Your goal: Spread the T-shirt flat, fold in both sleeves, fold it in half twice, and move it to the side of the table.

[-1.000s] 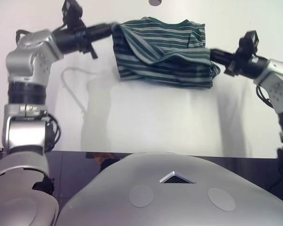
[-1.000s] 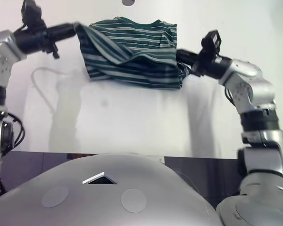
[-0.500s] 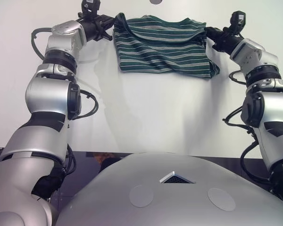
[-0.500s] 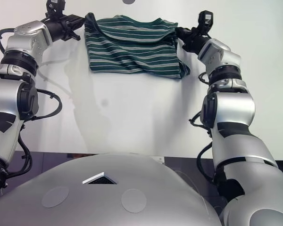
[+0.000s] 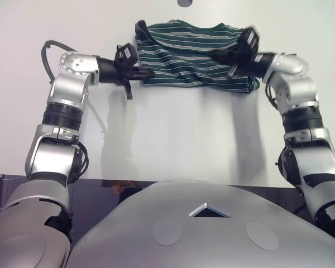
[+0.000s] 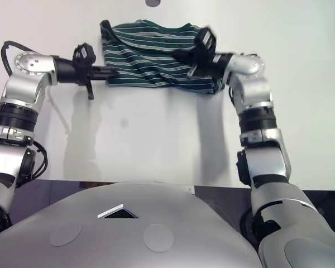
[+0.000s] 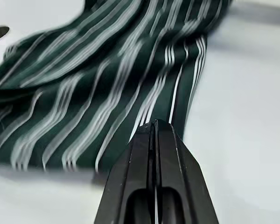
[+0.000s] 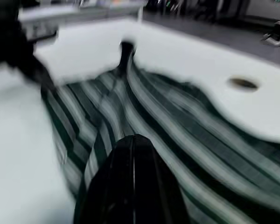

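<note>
T-shirt lay folded and rumpled at the far side of the table. The left gripper, fingers pressed together, pointed at its near left corner. The right gripper, likewise closed, was over its right part.

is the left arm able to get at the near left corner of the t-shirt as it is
Probably yes: the left pincer sits shut right at that corner of the T-shirt, with nothing between them. It would need to open first to grip.
</note>
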You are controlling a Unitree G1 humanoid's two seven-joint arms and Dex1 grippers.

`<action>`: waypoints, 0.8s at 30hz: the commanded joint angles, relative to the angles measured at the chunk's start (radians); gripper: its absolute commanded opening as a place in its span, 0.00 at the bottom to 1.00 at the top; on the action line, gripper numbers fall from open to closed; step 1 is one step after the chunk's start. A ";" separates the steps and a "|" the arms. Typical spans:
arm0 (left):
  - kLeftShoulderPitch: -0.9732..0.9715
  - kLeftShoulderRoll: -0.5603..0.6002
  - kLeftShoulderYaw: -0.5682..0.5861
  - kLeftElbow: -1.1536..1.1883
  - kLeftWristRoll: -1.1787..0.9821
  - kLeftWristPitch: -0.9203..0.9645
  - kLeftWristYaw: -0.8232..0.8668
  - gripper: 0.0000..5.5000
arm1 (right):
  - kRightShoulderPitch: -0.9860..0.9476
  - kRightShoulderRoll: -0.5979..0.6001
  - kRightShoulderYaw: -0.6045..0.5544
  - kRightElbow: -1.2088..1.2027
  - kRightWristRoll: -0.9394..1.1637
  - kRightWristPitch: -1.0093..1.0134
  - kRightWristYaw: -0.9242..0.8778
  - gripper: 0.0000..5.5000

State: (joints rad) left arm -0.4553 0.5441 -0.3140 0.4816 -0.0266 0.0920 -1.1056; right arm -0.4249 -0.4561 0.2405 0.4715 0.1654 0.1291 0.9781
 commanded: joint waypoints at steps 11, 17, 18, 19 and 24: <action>0.139 0.280 -0.017 0.014 0.067 -0.168 -0.056 0.01 | 0.418 -0.252 -0.063 -0.633 0.343 0.313 0.083 0.00; 0.134 0.266 0.032 -0.196 0.006 -0.167 -0.080 0.01 | 0.185 -0.012 -0.122 -0.652 0.463 0.452 -0.166 0.00; 0.121 0.267 0.035 -0.252 0.000 -0.146 -0.088 0.01 | 0.150 0.043 -0.060 -0.587 0.393 0.424 -0.198 0.00; 0.103 0.264 0.036 -0.293 -0.006 -0.130 -0.097 0.01 | 0.126 0.087 -0.007 -0.526 0.332 0.397 -0.226 0.00; 0.051 0.118 -0.074 -0.449 0.037 0.019 -0.065 0.01 | 0.011 0.267 0.132 -0.078 0.112 0.250 -0.263 0.00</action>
State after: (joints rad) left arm -0.3936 0.7286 -0.3257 0.0514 -0.0303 0.0527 -1.1989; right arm -0.3625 -0.2286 0.3519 0.2524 0.3371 0.4258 0.7280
